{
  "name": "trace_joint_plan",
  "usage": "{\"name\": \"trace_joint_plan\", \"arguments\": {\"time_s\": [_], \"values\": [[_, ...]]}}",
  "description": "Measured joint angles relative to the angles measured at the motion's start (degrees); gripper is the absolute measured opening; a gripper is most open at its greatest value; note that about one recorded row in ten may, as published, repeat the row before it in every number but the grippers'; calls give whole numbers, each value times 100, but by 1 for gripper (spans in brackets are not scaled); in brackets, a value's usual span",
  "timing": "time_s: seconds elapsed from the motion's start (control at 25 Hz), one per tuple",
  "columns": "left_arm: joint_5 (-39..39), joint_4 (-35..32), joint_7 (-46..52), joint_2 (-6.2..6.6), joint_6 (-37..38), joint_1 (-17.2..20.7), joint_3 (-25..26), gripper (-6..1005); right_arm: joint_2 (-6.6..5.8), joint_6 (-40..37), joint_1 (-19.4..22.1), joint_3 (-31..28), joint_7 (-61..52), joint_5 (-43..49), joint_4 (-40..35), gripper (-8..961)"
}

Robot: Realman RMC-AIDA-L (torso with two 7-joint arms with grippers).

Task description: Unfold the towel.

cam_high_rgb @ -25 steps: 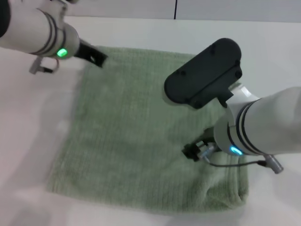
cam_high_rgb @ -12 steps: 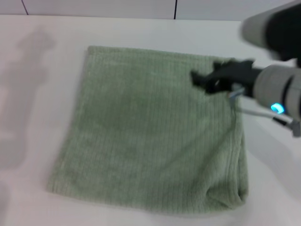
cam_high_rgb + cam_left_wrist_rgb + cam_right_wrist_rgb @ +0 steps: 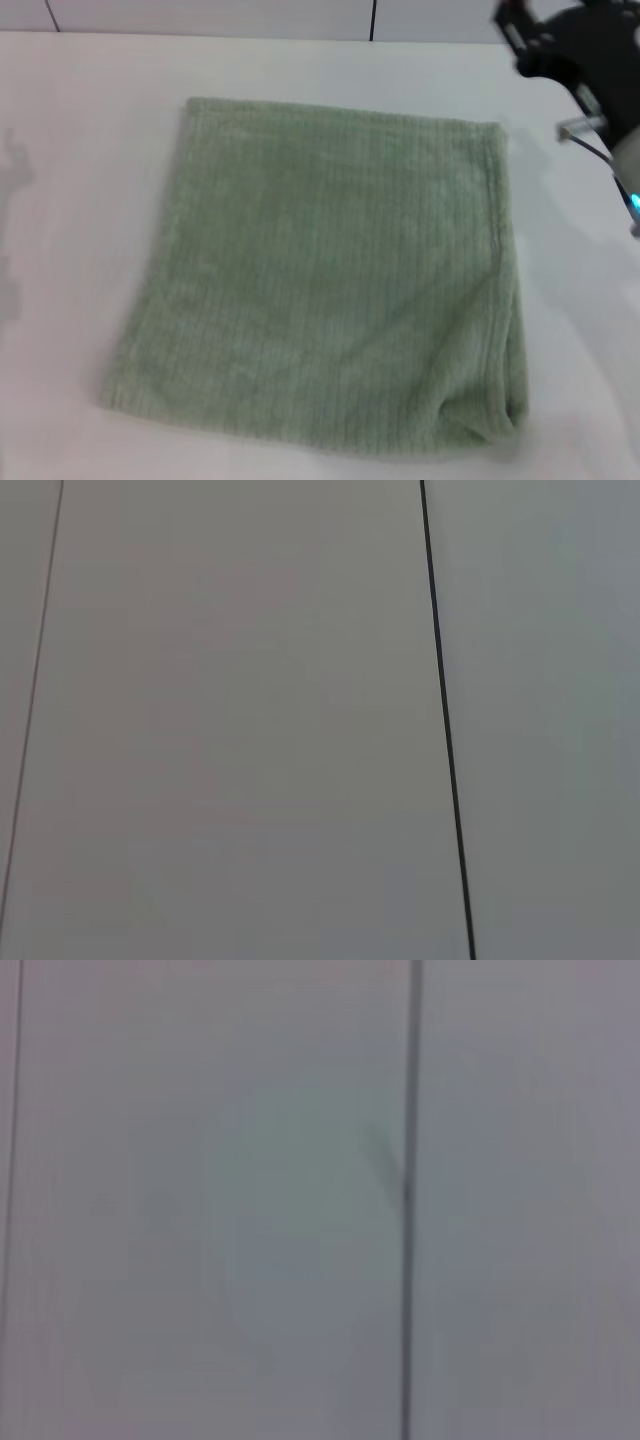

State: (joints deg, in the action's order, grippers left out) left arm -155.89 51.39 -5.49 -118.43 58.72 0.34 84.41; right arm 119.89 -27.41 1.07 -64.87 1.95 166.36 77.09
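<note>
The towel (image 3: 330,270) is a pale sage-green ribbed cloth lying flat on the white table (image 3: 90,200), in the middle of the head view. Its right edge looks doubled over, with a thick bunched fold at the near right corner (image 3: 505,405). My right gripper (image 3: 520,28) is a blurred dark shape at the top right of the head view, beyond the towel's far right corner and apart from the cloth. It holds nothing that I can see. My left gripper is out of view. Neither wrist view shows the towel.
Both wrist views show only pale wall panels with a dark vertical seam (image 3: 445,740) (image 3: 408,1210). A faint arm shadow (image 3: 12,170) lies on the table at the left edge. A panelled wall (image 3: 200,15) stands behind the table.
Both arms have pulled away from the towel: the left arm left the view first, then the right arm moved off the cloth, back and to the far right. The towel has stayed put.
</note>
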Motion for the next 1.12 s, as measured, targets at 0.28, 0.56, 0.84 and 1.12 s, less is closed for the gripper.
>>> {"name": "trace_joint_plan", "arguments": {"time_s": [0.28,0.56,0.84,1.12], "values": [[24,-1857,453,0,873,-609,6,388,-35,-4593,-775,419,-389,-1422,-3506,558],[49,-3410,525,-32,1254,-1341,44,631,-19,-6272,-833,1038,-556,-2782,-5177,560],[57,-3525,501,-33,1326,-1498,8,797,-7,-6572,-602,1064,-595,-3091,-5474,563],[60,-3545,485,-27,1329,-1548,44,842,-18,-6538,-576,1241,-764,-3354,-5521,565]]}}
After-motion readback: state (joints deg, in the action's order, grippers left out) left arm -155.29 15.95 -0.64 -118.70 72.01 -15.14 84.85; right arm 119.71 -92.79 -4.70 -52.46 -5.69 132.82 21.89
